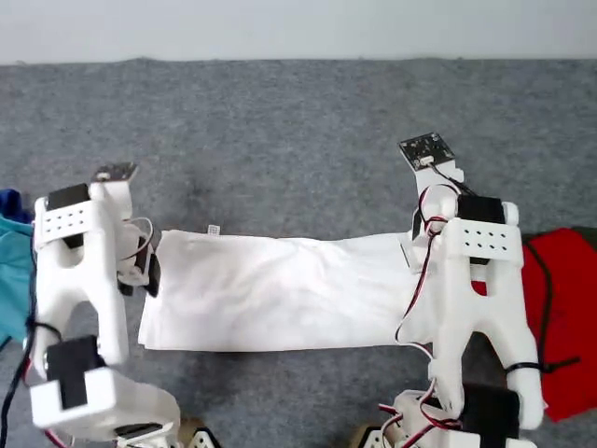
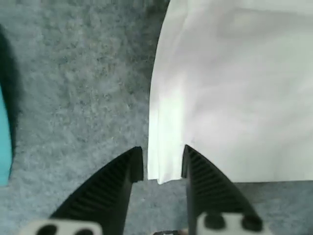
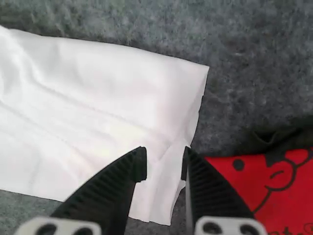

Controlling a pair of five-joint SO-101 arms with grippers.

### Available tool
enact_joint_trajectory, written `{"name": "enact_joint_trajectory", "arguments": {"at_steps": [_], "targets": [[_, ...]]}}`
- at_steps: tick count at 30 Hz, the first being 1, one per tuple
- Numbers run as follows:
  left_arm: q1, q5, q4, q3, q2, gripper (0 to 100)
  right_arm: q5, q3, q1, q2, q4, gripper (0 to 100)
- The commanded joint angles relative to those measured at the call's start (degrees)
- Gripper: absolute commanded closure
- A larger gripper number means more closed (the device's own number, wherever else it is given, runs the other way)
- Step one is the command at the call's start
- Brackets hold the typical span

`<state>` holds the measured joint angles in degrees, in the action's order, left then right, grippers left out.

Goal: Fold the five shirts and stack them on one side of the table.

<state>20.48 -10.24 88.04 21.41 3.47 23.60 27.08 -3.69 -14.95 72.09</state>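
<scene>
A white shirt (image 1: 280,294), folded into a long strip, lies flat across the middle of the grey table (image 1: 280,140). My left gripper (image 1: 149,271) is at its left end. In the left wrist view the gripper (image 2: 164,164) is open, its fingers set either side of the near corner of the shirt's (image 2: 230,88) end edge. My right gripper (image 3: 164,164) is open too, low over the shirt's (image 3: 88,112) right end with the hem between its fingertips. The right arm (image 1: 471,261) covers that end from above.
A red shirt (image 1: 560,317) with a printed figure (image 3: 264,186) lies at the right edge, with a dark piece of cloth (image 3: 274,134) at its top. A teal shirt (image 1: 11,271) and something dark blue (image 1: 9,201) lie at the left edge. Bare grey table stretches behind the white shirt.
</scene>
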Motion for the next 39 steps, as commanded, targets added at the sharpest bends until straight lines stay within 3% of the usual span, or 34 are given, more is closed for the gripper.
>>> {"name": "enact_joint_trajectory", "arguments": {"at_steps": [1,8,16,21,34,39], "targets": [[0.4,-4.0,-0.5,-1.5,4.2,86,0.6,-2.3,-0.5,-2.3,0.6,86.8],[0.2,-4.9,-0.3,-9.3,13.9,86,0.7,-2.3,-0.5,-2.2,0.6,86.8],[-4.8,-4.9,-0.6,-9.9,24.4,86,0.5,-2.2,-0.6,-2.2,0.6,86.8],[-5.5,-4.8,-1.9,-10.0,28.8,98,0.4,-2.2,-0.6,-2.2,0.6,86.8],[-5.8,-4.8,-1.3,-10.4,29.3,99,0.6,2.7,-0.5,-2.8,-0.9,86.9],[-5.4,-4.8,7.5,-16.2,24.3,99,0.6,2.7,-0.5,-2.8,-0.7,86.9]]}}
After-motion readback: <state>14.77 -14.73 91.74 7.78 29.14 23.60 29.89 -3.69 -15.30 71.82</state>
